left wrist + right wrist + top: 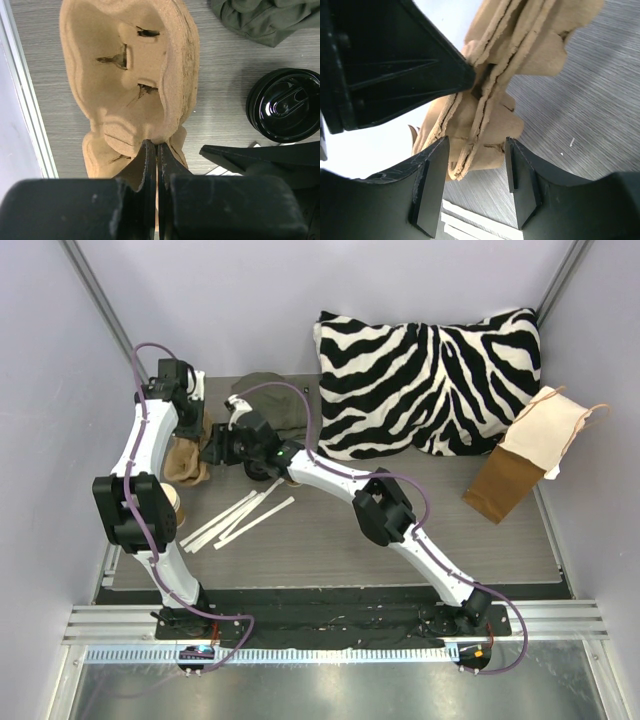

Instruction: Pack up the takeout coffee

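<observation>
I see the takeout coffee (176,503) standing just on the near side of the cup carrier (130,75), half hidden by my left arm. My left gripper (156,150) is pinched tight on the carrier's edge. My right gripper (476,152) is partly open, its jaws straddling the carrier's lower edge without clamping it. A black lid (285,105) lies to the carrier's right.

Readable text: none in any view
Carrier (130,75): bare pulp, no print
Lid (285,105): raised moulding only, nothing legible
Cup (176,504): mostly hidden, no lettering legible
Bag (505,485): plain brown face, no logo to read
Pillow (430,380): zebra stripes, no lettering
Strips (235,518): white, no marks legible
</observation>
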Tool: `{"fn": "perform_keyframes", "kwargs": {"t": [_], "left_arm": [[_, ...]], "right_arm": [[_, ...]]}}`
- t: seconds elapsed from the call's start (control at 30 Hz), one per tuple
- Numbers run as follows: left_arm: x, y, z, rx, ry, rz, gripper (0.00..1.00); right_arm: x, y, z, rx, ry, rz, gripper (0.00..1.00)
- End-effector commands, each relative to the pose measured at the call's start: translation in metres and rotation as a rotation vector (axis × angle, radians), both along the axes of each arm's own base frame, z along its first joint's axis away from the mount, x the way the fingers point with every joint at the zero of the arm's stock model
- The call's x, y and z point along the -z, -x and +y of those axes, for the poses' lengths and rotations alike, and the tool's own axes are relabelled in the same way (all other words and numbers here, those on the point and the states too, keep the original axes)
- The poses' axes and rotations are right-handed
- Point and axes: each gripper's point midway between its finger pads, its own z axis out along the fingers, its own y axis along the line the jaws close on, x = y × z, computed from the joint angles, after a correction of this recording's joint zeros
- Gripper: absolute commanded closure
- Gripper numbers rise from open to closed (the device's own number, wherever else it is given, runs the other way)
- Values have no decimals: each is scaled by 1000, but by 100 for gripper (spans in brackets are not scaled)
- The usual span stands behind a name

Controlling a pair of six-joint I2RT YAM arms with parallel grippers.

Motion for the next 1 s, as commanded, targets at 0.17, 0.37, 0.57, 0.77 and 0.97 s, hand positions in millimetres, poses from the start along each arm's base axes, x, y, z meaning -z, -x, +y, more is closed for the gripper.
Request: {"fn": "perform_keyframes", "kwargs": {"t": [0.17,0.37,0.57,0.77,0.97], "left_arm": [[-34,-5,-5,11,40,-102,100],[-37,-5,-3,7,31,-105,100],[-45,-10,5,-45,12,-144,100],[-35,-6,4,-12,5,-92,100],[-26,3,4,33,-13,-84,100]], "right_arm": [[-21,-4,12,29,-41,-96,50],[-14,-7,11,46,-35,-84,85],[0,-10,6,82,-32,-9,99],[8,-10,4,105,-39,61,99],[7,-13,3,131,-39,80,99]]}}
